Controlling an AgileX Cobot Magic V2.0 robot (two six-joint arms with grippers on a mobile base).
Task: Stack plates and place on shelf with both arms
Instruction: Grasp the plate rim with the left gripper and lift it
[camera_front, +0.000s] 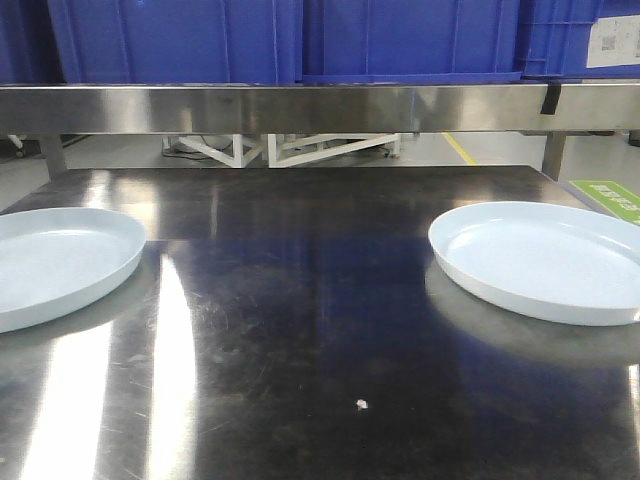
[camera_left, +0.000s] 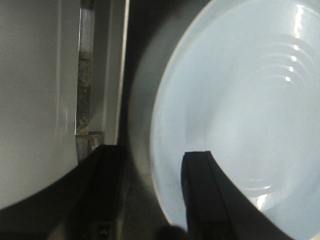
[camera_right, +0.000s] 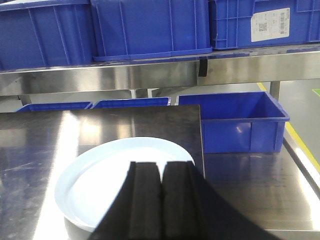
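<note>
Blue crates (camera_front: 180, 40) atop steel shelf (camera_front: 300, 108)

I see the left plate (camera_front: 50, 262) and right plate (camera_front: 545, 262) in plain glossy bluish-white. The table (camera_front: 300, 340) is dark scratched steel streaked with white glare. The crates (camera_front: 400, 35) are solid blue; the left gripper (camera_left: 152, 194) and right gripper (camera_right: 161, 172), black.

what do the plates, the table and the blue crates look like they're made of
Plates: glossy pale bluish-white with sharp light glints. This could be glazed ceramic or melamine; the look alone cannot settle which.
Table: metal, likely stainless steel, with a scuffed, semi-mirror finish that reflects the lights and crates.
Blue crates: moulded plastic, judging by the ribbed walls and soft sheen.
</note>
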